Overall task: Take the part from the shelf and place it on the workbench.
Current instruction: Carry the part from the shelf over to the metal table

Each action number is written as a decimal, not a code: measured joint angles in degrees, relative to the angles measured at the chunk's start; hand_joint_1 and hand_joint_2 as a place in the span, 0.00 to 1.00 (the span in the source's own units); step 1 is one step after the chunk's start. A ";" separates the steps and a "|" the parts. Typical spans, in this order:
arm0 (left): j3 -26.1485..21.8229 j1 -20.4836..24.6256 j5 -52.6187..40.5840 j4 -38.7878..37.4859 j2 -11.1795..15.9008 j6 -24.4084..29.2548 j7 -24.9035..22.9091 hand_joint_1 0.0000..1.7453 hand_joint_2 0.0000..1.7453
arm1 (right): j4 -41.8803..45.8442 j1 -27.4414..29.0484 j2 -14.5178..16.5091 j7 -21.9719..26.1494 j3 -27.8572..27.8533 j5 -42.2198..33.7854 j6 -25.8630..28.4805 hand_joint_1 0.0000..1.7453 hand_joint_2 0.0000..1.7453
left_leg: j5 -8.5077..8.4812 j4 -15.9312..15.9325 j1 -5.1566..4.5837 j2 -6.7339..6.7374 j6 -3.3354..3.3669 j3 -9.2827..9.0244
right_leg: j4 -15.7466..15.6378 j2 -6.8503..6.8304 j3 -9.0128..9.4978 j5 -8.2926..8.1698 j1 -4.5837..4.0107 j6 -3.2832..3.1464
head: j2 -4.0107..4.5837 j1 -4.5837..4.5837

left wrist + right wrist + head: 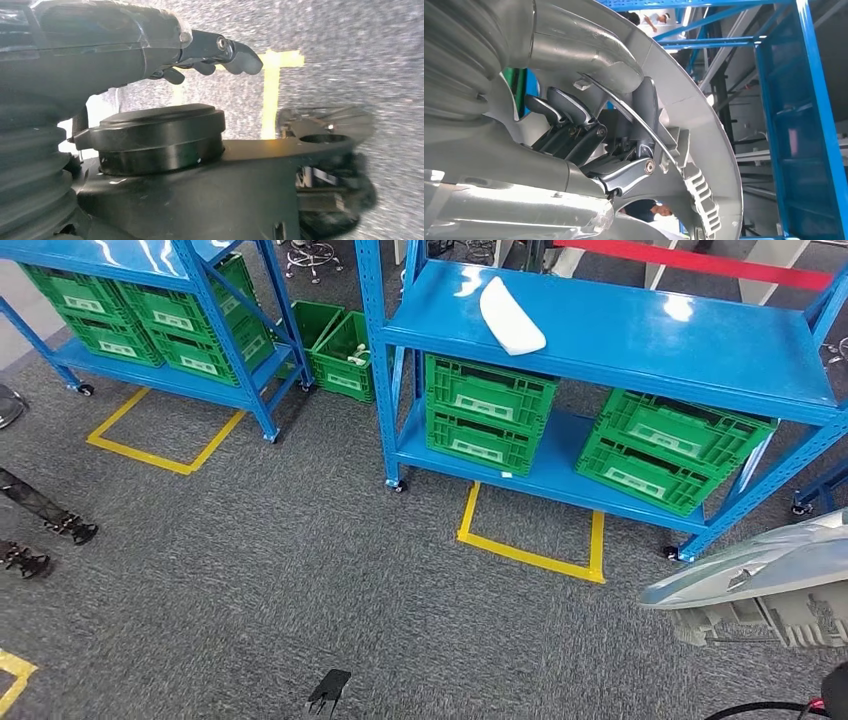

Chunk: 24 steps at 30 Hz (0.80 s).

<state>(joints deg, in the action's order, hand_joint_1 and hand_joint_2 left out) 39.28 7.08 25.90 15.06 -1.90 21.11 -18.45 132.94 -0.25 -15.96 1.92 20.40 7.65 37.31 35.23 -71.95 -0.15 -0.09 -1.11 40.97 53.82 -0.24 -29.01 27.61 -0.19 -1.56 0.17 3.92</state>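
A light grey curved part (765,575) with a ribbed underside juts in at the right edge of the head view, lifted off the floor. In the right wrist view my right hand (589,145) grips this grey part (704,115), dark fingers (644,107) hooked over its inner rim and the thumb against its shell. A second white curved part (511,318) lies on the upper deck of the blue shelf (640,340). My left hand (150,45) hangs over the carpet, its fingers (235,52) loosely extended and holding nothing.
Green crates (488,412) fill the lower deck of the near shelf. Another blue shelf (150,300) with crates stands at the left. Yellow tape squares (530,550) mark the grey carpet. Black stand feet (60,525) lie at the left edge. A person (646,210) shows behind the part.
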 joint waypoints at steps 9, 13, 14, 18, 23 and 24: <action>0.21 0.26 0.33 0.03 0.30 0.13 -0.04 0.00 1.00 | 0.16 0.38 0.44 0.04 0.23 0.83 0.00 1.00 1.00 | -2.95 16.83 -0.66 0.50 1.91 -15.10 | 3.21 -0.48 -6.52 -3.89 0.00 1.57 | 0.00 1.02; 0.25 0.21 0.45 0.02 0.32 0.17 -0.07 0.00 1.00 | 0.17 0.54 0.54 0.05 0.25 0.83 0.00 1.00 1.00 | -5.98 17.33 -0.29 0.62 3.08 -12.43 | 9.24 -0.13 -8.70 3.01 0.38 2.99 | 0.00 0.92; 0.26 0.20 0.47 0.02 0.31 0.17 -0.07 0.00 1.00 | 0.17 0.57 0.57 0.05 0.26 0.82 0.00 1.00 1.00 | -6.71 17.29 -0.29 0.61 3.17 -11.47 | 13.13 -0.12 -9.38 5.97 0.52 3.25 | 0.00 0.85; 0.50 0.17 0.48 0.02 0.31 0.16 -0.07 0.00 1.00 | 0.15 0.72 0.75 0.05 0.29 0.80 0.00 1.00 1.00 | -9.37 16.72 -0.19 0.71 2.73 -7.55 | 18.62 -0.12 -6.95 6.63 0.87 3.79 | 0.00 0.78; 0.84 0.17 0.48 0.02 0.43 0.17 -0.07 0.00 1.00 | 0.17 0.73 0.93 0.05 0.30 0.82 0.00 1.00 1.00 | -11.69 15.52 -0.33 0.91 1.25 -4.82 | 1.29 0.99 4.62 4.38 1.25 3.69 | 0.00 0.69; 0.93 0.16 0.48 0.02 0.51 0.17 -0.07 0.00 1.00 | 0.17 0.76 0.96 0.05 0.29 0.82 0.00 1.00 1.00 | -12.26 15.50 -0.43 0.98 0.92 -4.59 | 0.46 1.18 4.89 4.56 1.09 3.18 | 0.00 0.68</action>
<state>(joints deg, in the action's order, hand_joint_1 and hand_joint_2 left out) 40.21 7.24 26.38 15.08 -1.39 21.28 -18.51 133.11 0.50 -15.00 1.97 20.69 8.46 37.31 22.97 -56.46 -0.58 0.89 -0.19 36.38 54.28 0.94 -24.12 32.18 0.89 1.61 0.17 4.60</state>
